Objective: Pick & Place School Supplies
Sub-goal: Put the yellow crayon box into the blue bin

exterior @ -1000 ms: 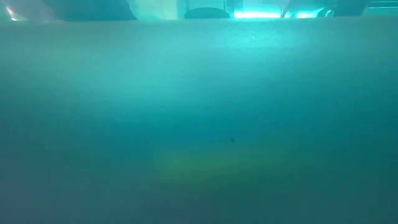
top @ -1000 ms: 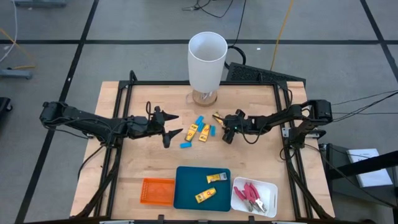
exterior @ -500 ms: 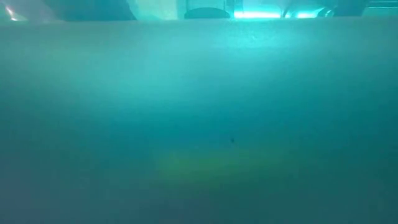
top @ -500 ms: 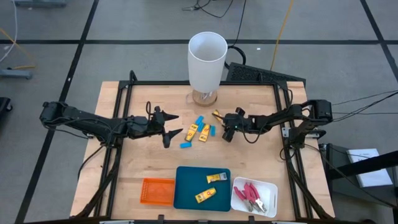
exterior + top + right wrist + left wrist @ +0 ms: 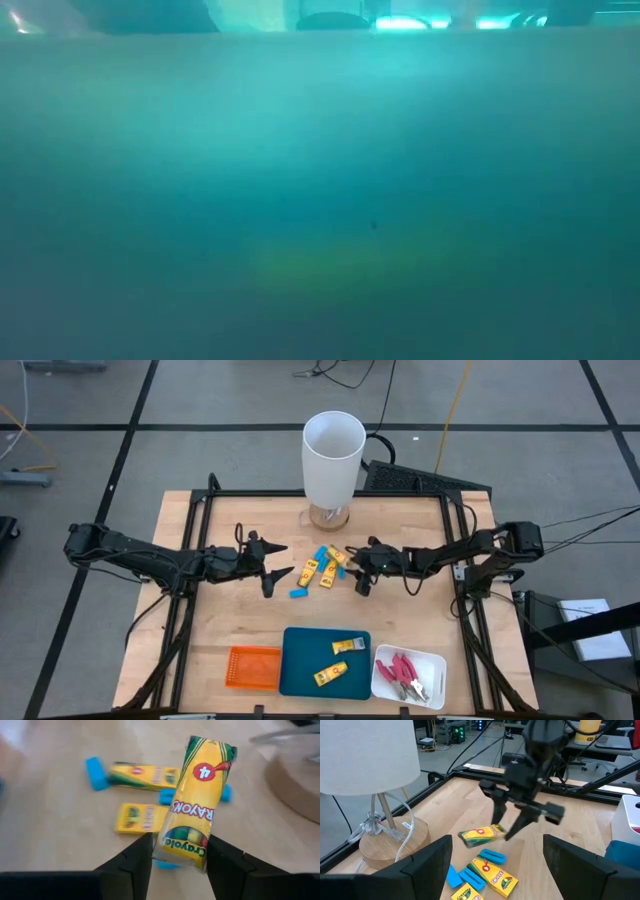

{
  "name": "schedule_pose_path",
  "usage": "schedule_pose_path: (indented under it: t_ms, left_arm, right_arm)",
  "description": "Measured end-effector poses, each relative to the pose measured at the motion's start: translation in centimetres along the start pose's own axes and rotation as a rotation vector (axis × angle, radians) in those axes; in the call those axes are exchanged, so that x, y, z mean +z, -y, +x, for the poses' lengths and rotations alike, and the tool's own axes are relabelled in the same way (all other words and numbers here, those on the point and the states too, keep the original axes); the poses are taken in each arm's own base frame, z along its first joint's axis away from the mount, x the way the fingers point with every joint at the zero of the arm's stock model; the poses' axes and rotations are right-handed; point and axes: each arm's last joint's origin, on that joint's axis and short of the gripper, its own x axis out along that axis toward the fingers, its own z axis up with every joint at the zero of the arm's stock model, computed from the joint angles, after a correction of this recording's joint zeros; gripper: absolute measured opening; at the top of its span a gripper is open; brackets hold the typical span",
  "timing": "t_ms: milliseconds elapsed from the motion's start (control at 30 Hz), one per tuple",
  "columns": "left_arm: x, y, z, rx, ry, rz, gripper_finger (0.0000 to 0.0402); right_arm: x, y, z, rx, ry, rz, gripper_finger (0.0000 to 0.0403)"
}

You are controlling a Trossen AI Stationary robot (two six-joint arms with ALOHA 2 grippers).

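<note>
My right gripper (image 5: pixel 358 568) is shut on a yellow crayon box (image 5: pixel 196 805) above the table's middle. My left gripper (image 5: pixel 278 570) is open and waits left of the loose pile. The pile lies flat on the wood: two yellow crayon boxes (image 5: pixel 310 570) (image 5: pixel 328 574) and light-blue blocks (image 5: pixel 321 553) (image 5: pixel 298 593). Two more yellow boxes (image 5: pixel 338 660) lie in the teal tray (image 5: pixel 300 670). Red-handled pliers (image 5: pixel 403 670) lie in the white tray (image 5: pixel 432 662). The low view shows only a teal blur. My right gripper pinches the crayon box between its two fingers (image 5: pixel 135 862) at the end printed "Crayola" (image 5: pixel 185 847). The fingers slant down from the table's right. The rest of the box sticks out ahead of them, lifted clear of the table (image 5: pixel 479 835) above the pile.
A tall white cylinder (image 5: pixel 333 455) stands on a round wooden base (image 5: pixel 390 842) with a cable, at the table's far edge just behind the pile. An orange tray (image 5: pixel 253 667) sits at the near edge, left of the teal one. Bare wood lies between pile and trays.
My right gripper has carried the crayon box a short way toward the table's left and slightly nearer, so the box now hangs over the pile. My left gripper has kept still.
</note>
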Motion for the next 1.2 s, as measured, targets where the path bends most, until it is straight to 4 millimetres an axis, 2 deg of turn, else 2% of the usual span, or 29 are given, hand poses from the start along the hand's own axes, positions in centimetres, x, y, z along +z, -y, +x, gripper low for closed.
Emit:
schedule_pose_path:
  t_ms: [633, 1000, 1200]
  left_arm:
    - [0.0, 0.0, 0.0, 0.0, 0.0, 0.001, 0.031]
    - [0.0, 0.0, 0.0, 0.0, 0.001, -0.004, 0.031]
    - [0.0, 0.0, 0.0, 0.0, 0.001, -0.004, 0.031]
  right_arm:
    - [1.9, -8.1, -2.6, 0.276, 0.146, -0.107, 0.0152]
    - [6.5, -12.5, -4.4, 0.367, 0.133, -0.164, 0.0152]
    - [7.2, -14.2, -5.4, 0.418, 0.157, -0.174, 0.0152]
